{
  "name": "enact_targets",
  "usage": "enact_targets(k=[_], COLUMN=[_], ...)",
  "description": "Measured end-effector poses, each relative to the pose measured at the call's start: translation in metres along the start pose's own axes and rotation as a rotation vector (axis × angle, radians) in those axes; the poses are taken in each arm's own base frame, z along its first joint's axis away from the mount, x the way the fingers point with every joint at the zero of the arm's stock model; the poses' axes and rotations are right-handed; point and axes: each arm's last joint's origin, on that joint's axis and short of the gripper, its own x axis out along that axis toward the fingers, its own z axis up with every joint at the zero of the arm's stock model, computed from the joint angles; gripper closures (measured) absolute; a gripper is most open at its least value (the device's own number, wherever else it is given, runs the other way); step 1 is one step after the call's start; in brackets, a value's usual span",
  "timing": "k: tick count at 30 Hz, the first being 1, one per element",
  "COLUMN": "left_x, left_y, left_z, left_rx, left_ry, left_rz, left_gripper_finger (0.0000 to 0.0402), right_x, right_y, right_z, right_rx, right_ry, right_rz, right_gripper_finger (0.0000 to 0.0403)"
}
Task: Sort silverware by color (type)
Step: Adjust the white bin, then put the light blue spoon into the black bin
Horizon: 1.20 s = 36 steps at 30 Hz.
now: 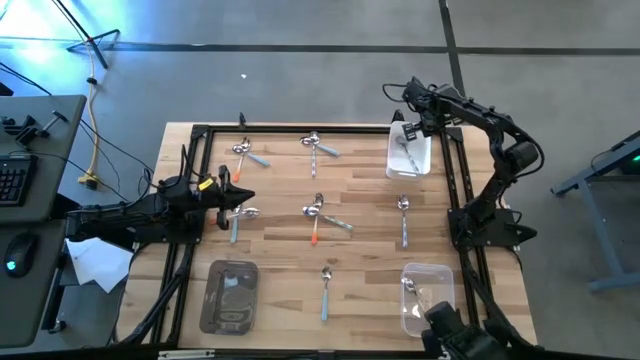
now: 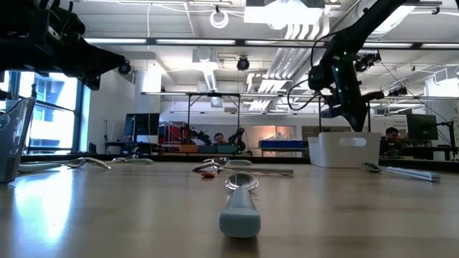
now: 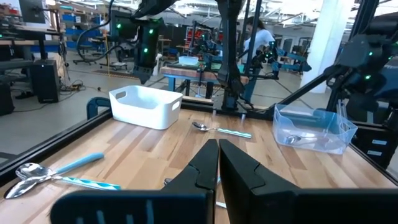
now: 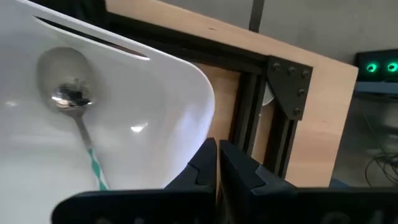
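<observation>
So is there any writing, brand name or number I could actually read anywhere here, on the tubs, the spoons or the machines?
None can be read.
White tub: plain, no label.
Clear tub: no print visible.
Spoons, such as the blue-handled one: no marks visible.
Keyboard beside the table: keys too small to read.
Room behind the table: any signs are too blurred to read.

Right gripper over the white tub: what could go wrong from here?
1. The shut right gripper hangs close over the rim of the white plastic tub; a low retreat could clip and shift it.
2. The green-and-white-handled metal spoon in that tub lies alone; other spoons lie in crossed pairs, like the orange-handled spoon at mid-table, so a pick might drag two.
</observation>
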Motion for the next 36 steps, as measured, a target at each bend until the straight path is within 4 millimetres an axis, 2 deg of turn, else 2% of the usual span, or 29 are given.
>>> enact_targets(k=[8,22,27,30,36], left_x=[0.0,0.0,0.0,0.0,0.002], left_y=[0.0,0.0,0.0,0.0,-0.001], left_z=[0.0,0.0,0.002,0.003,0.002], left_rx=[0.005,0.007,-0.002,-0.016,0.011], left_ry=[0.0,-0.002,-0.023,-0.027,0.003], left_rz=[0.001,0.008,0.019,-0.006,-0.032], left_gripper_finger=[0.0397,0.0397,0.0397,0.0397,0.0397], right_x=[0.012,0.01,-0.012,-0.036,-0.076], right_y=[0.005,0.006,-0.005,-0.012,-0.003], right_z=[0.004,0.008,0.003,-0.003,-0.027], right_rx=[0.008,-0.036,-0.065,-0.066,-0.13], right_ry=[0.015,-0.033,-0.11,-0.201,-0.521], right_rz=[-0.042,-0.016,-0.028,-0.005,0.212], right_gripper_finger=[0.0401,0.0401,0.0402,0.0403,0.0403])
